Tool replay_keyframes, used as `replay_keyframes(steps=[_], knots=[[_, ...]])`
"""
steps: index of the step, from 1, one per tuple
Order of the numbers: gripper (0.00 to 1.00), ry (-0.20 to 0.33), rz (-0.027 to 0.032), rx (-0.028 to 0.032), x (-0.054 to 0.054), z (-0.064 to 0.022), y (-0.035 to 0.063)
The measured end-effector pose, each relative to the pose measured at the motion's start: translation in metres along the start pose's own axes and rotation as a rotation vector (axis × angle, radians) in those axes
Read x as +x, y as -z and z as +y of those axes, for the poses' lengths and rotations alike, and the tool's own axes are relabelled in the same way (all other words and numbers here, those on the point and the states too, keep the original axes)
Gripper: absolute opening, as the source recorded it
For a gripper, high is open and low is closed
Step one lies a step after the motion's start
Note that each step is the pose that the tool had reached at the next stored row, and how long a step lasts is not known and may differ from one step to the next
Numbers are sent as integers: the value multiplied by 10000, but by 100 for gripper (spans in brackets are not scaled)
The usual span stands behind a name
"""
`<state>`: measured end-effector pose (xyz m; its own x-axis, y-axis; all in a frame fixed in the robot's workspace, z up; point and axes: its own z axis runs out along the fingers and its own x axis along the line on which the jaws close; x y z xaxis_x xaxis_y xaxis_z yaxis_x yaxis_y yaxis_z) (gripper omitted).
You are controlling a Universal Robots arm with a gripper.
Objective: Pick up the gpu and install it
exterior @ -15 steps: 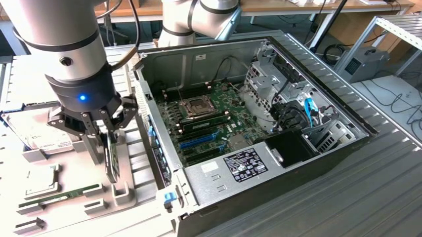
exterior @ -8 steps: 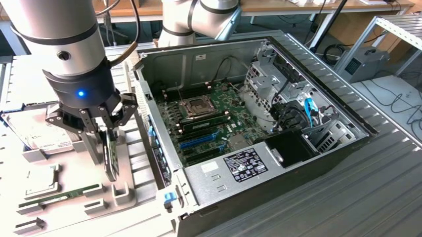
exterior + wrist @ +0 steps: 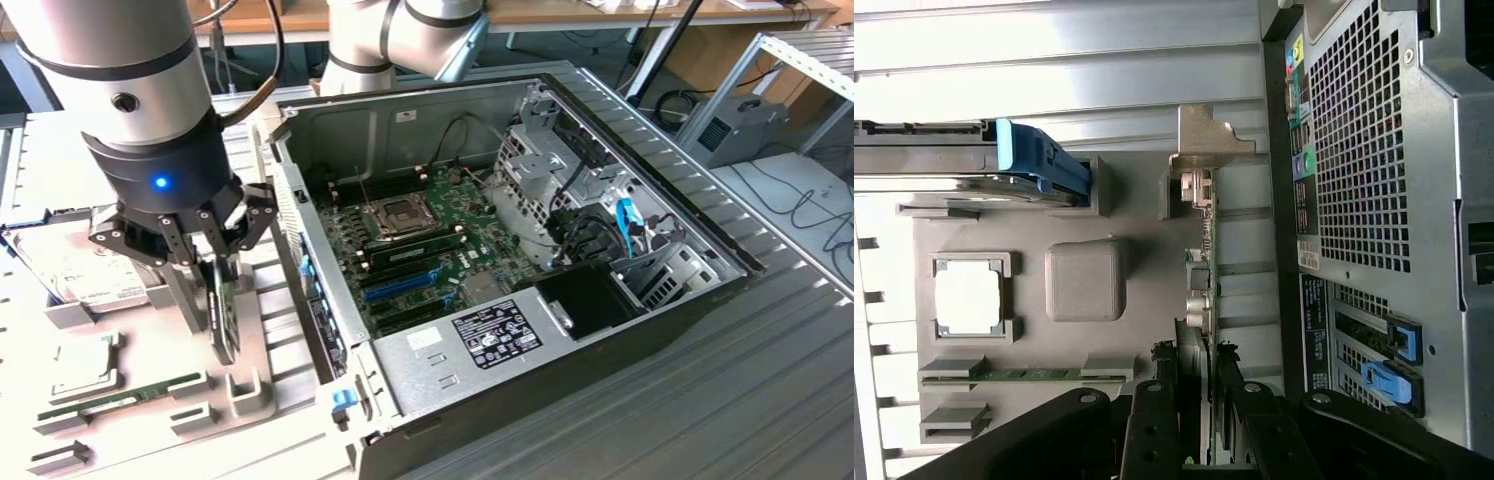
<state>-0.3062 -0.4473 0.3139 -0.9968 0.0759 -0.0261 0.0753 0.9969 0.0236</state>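
The gpu [image 3: 224,312] is a slim dark card held on edge above the grey parts tray [image 3: 283,300], to the exterior view's left of the open computer case [image 3: 534,330]. My gripper [image 3: 216,262] hangs straight down over it, fingers closed against both faces of the card's top edge. In the wrist view the gpu [image 3: 1200,270] runs away from my gripper [image 3: 1196,378], its silvery end bracket [image 3: 1206,138] at the far end. The card's lower edge is clear of the tray holder. The motherboard [image 3: 427,240] lies open inside the case, with blue expansion slots [image 3: 400,285].
On the tray lie a silver hard drive [image 3: 64,272] with a blue frame [image 3: 1041,160], a square processor [image 3: 80,360] and a thin green memory stick [image 3: 123,396]. The case's rear panel [image 3: 1374,150] stands close beside the gpu. Cables and a drive cage [image 3: 627,230] crowd the case's right side.
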Motion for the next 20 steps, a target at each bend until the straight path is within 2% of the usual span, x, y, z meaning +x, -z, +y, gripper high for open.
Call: replay_keyframes(steps=[1,3,7,12,20], knots=[[26,0,0,1,0,0,7],[26,0,0,1,-2,3,98],[26,-1,0,0,-8,8,336],[26,0,1,1,-13,13,511],[26,-1,1,1,-14,14,554]])
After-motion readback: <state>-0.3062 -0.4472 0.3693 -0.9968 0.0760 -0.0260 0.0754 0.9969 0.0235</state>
